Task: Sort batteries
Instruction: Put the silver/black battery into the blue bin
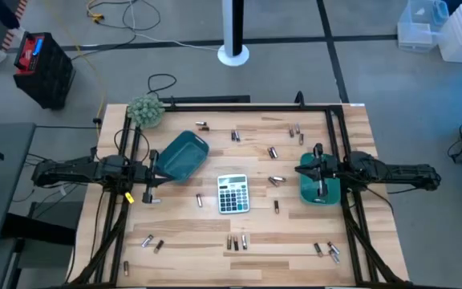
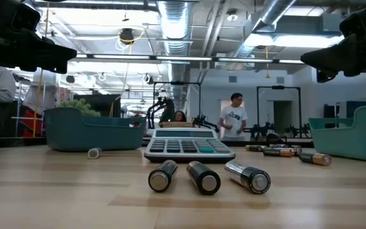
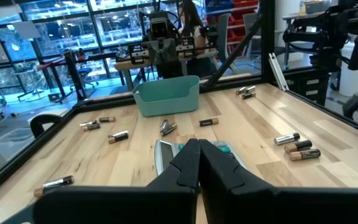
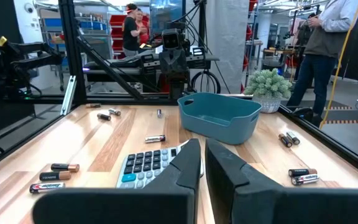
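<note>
My left gripper (image 1: 149, 178) waits at the table's left edge, just beside the left teal tray (image 1: 181, 155), its fingers pressed together on nothing. My right gripper (image 1: 310, 171) hangs over the right teal tray (image 1: 321, 193) at the right side, its fingers a narrow slit apart and empty. The batteries (image 1: 237, 242) lie loose all over the wooden table (image 1: 191, 233), with three side by side at the near edge in front of the grey calculator (image 1: 233, 193) and others scattered toward the far edge and both near corners.
</note>
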